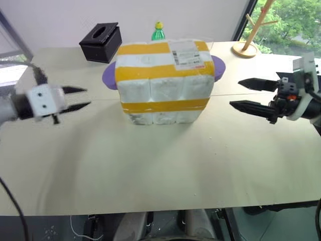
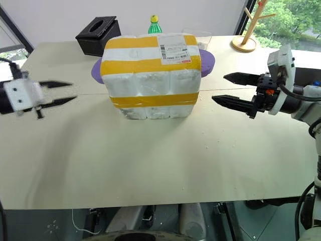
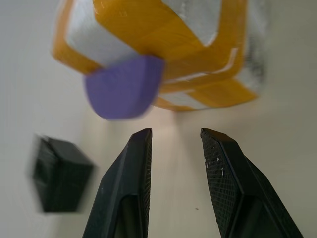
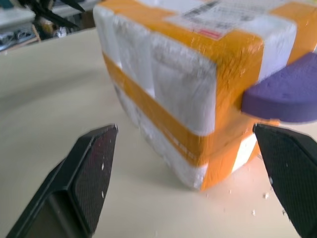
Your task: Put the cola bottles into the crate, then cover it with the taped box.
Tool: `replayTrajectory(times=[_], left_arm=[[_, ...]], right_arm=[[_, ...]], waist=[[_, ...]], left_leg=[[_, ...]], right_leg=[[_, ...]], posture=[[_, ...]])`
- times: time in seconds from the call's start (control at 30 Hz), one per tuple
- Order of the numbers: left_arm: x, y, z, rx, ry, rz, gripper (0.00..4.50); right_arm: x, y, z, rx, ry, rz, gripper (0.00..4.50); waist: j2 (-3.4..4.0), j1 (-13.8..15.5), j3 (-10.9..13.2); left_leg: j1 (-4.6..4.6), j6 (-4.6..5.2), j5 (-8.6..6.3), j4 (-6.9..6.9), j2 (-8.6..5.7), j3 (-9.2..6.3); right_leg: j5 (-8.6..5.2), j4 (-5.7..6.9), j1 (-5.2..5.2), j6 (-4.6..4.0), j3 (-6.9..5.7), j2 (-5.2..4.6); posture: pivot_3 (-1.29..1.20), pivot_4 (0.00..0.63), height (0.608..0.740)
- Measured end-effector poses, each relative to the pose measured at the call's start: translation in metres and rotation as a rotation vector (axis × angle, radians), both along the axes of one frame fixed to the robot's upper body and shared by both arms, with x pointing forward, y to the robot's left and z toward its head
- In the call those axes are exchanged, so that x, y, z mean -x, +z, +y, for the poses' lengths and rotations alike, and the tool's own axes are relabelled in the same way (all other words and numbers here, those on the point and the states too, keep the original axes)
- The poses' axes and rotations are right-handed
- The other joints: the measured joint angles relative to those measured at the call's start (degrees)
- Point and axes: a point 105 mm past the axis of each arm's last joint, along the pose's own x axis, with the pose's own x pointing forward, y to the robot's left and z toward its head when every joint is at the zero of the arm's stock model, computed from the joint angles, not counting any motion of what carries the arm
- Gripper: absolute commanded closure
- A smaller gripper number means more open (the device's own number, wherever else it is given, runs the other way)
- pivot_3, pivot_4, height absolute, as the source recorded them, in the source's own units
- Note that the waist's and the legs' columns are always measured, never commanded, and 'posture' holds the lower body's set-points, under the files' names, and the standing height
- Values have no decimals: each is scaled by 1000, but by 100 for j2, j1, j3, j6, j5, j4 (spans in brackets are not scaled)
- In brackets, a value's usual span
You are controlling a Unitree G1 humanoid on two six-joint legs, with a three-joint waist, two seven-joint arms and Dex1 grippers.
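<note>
You can read nothing here; the shipping label (image 2: 174, 49) on the taped box (image 2: 150, 75) shows only a blurred barcode

Taped box (image 3: 148, 29) beyond empty left hand (image 3: 176, 136)

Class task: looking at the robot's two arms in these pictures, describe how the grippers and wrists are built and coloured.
Each arm ends in two tapered black fingers. The left gripper sits on a white block with dark holes; the right gripper on a black mount with a white housing and black cables. The finger pads are finely gridded.
</note>
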Motion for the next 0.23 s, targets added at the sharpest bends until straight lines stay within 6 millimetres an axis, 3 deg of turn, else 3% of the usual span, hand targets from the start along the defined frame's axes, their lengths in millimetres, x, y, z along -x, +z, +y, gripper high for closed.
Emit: replayTrajectory(times=[0.1,0.23], left_arm=[[29,-13,11,116,37,296,2918],[36,-8,15,184,57,377,2918]], right_arm=[[-2,-8,-3,10,-2,29,0],[-3,-14,-4,26,11,43,0]], waist=[[11,-1,5],[11,36,6]], left_leg=[[0,-1,0,-1,0,0],[6,-3,0,0,0,0]], right_leg=[[-1,0,0,-1,-1,4],[-1,-4,9,-1,-1,-8]], posture=[[0,150,736],[0,150,736]])
